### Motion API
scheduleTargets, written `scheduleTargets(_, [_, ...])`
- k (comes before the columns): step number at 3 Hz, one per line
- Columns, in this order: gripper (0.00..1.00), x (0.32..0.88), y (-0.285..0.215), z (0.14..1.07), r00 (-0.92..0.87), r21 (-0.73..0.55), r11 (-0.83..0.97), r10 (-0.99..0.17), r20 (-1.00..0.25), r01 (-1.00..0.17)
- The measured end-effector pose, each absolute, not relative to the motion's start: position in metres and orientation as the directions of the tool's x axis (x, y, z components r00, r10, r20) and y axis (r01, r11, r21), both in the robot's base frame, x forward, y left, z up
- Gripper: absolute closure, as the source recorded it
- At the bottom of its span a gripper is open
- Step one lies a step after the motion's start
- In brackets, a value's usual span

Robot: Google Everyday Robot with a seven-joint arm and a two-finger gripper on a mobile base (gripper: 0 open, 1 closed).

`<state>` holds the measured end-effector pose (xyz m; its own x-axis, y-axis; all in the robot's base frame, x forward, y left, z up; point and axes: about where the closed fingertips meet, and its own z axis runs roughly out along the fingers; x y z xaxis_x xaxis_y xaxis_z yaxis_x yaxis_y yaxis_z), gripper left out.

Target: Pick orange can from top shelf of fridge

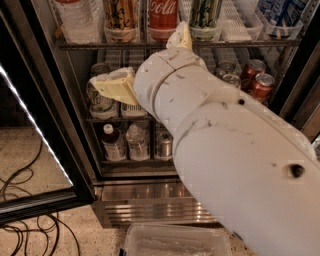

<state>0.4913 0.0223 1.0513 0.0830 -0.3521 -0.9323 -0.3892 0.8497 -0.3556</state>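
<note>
The orange can [121,18] stands on the top shelf [95,45] of the fridge [145,202], second from the left, golden-orange with dark scribbles. My gripper [141,54] is just below and in front of that shelf, under the orange can and a little to its right. One cream finger [113,86] points left over the middle rack and the other [183,36] points up in front of the shelf edge. The gripper is open and holds nothing. My white arm hides much of the fridge's middle and right.
A water bottle [75,20], a red Coca-Cola can [163,15] and a green can [205,14] flank the orange can. Red cans [257,80] sit on the middle rack and bottles [125,142] lower. The open glass door [35,130], floor cables [20,210] and a plastic bin [175,241] are nearby.
</note>
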Motion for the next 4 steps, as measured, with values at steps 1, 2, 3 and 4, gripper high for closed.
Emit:
scheduleTargets(1, [0.00, 0.505, 0.024, 1.059, 0.131, -0.316, 0.885, -0.289, -0.948, -0.341])
scheduleTargets(2, [0.00, 0.521, 0.031, 1.078, 0.200, -0.266, 0.923, -0.215, -0.956, -0.277])
scheduleTargets(3, [0.00, 0.521, 0.031, 1.078, 0.201, -0.266, 0.923, -0.215, -0.956, -0.277])
scheduleTargets(4, [0.00, 0.522, 0.042, 1.084, 0.235, -0.270, 0.923, -0.207, -0.950, -0.275])
